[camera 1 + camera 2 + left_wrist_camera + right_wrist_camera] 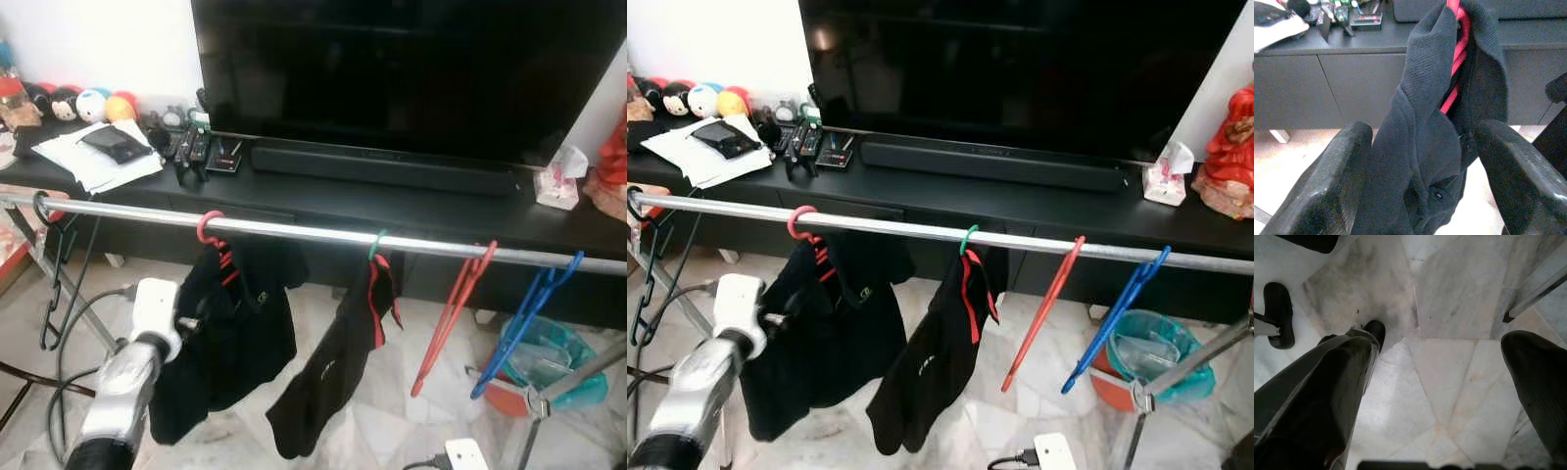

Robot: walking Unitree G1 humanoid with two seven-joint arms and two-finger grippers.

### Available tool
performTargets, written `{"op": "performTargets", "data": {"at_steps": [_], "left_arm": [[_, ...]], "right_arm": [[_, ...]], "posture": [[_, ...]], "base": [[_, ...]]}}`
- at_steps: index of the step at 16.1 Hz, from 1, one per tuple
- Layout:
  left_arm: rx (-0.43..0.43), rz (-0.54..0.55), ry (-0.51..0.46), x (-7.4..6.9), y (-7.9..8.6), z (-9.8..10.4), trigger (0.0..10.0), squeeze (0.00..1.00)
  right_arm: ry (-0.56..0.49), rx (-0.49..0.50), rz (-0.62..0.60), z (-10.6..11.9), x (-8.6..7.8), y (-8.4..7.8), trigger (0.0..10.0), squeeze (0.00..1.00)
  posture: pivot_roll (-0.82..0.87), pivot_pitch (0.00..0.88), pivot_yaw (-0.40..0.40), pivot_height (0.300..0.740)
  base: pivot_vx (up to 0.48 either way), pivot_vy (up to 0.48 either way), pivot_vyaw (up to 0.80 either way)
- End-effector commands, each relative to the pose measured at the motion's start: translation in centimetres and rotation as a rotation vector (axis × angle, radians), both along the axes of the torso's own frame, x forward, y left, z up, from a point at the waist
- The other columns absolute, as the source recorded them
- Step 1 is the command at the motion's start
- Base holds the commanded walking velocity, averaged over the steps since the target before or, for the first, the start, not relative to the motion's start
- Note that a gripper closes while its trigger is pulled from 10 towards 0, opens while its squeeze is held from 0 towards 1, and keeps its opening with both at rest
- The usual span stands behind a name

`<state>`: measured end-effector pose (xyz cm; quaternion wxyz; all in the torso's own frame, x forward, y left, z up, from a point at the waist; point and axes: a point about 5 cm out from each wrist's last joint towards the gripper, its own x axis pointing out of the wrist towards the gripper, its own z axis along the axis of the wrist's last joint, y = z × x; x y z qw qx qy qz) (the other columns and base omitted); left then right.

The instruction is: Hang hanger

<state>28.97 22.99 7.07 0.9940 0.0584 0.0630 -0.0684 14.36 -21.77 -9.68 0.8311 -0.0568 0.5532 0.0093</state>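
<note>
- The left gripper (1418, 161) is raised beside the clothes rail, its two black fingers (1327, 186) spread wide, with a black garment (1420, 147) lying in the gap between them; whether the pads touch the cloth cannot be told.
- That garment hangs on a red hanger (212, 233), whose hook sits over the metal rail (294, 231) just above and beyond the gripper.
- Further along the rail, to the gripper's right, a second black garment (333, 362) with red trim hangs from a green-hooked hanger (376, 245).
- Beyond that, well apart from the gripper, a bare red hanger (453, 315) and a bare blue hanger (527, 318) hang tilted from the rail.
- At the rail's end on the gripper's other side, black hangers (54, 264) dangle from it.
- Behind the rail stands a low black tabletop (392, 201) carrying a large dark television (411, 69), a soundbar (382, 168), remote controls (191, 149), papers (93, 157), small round plush toys (78, 103) and a tissue pack (558, 181).
- A red figurine (1227, 157) stands at the tabletop's far right end.
- The floor (1449, 333) is pale marble tile; a teal and orange basket (544, 367) sits on it under the blue hanger.
- The right gripper (1444, 396) points down at the floor, fingers apart and holding nothing.
</note>
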Motion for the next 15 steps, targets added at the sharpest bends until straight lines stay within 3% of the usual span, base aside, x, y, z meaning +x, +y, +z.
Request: {"op": "performTargets", "data": {"at_steps": [1, 3, 7, 8, 9, 10, 12, 15], "left_arm": [[-0.039, 0.006, -0.042, -0.9, 0.3, 0.6, 10.0, 1.00], [-0.068, 0.015, -0.055, -2.5, 0.5, 0.5, 10.0, 1.00], [-0.072, 0.103, 0.012, -7.2, 1.7, -2.0, 10.0, 1.00], [-0.040, 0.093, 0.093, -8.9, 1.8, -3.7, 10.0, 0.55], [-0.039, 0.117, 0.142, -9.8, 2.1, -4.7, 10.0, 0.00], [0.019, 0.202, 0.242, -11.2, 3.2, -6.8, 10.0, 0.00], [0.046, 0.290, 0.363, -12.7, 4.1, -9.2, 10.0, 0.00], [0.052, 0.306, 0.527, -13.9, 3.7, -11.9, 10.0, 0.00]], "right_arm": [[0.011, -0.007, 0.001, -0.1, -0.3, -0.3, 10.0, 0.00], [0.011, -0.008, 0.001, -0.1, -0.4, -0.3, 10.0, 0.00], [0.014, -0.010, 0.003, -0.1, -0.5, -0.3, 10.0, 0.00], [0.014, -0.010, 0.004, -0.1, -0.5, -0.3, 10.0, 0.00], [0.014, -0.009, 0.005, -0.1, -0.5, -0.3, 10.0, 0.00], [0.013, -0.009, 0.004, -0.1, -0.4, -0.3, 10.0, 0.00], [0.010, -0.011, 0.001, 0.0, -0.3, -0.3, 10.0, 0.00], [0.005, -0.010, -0.011, 0.0, -0.2, -0.2, 10.0, 0.00]], "posture": [[0.11, 0.000, -0.050, 0.732], [0.11, 0.000, -0.050, 0.732], [0.12, 0.000, -0.047, 0.732], [0.12, 0.000, -0.047, 0.732], [0.13, 0.000, -0.051, 0.732], [0.13, 0.000, -0.050, 0.732], [0.13, 0.000, -0.045, 0.732], [0.11, 0.000, -0.036, 0.732]], "base": [[0.000, 0.000, 0.00], [0.000, 0.000, 0.00], [0.000, 0.000, 0.00], [0.000, 0.000, 0.00], [0.000, 0.000, 0.00], [0.000, 0.000, 0.00], [0.000, 0.000, 0.00], [0.000, 0.000, 0.00]]}}
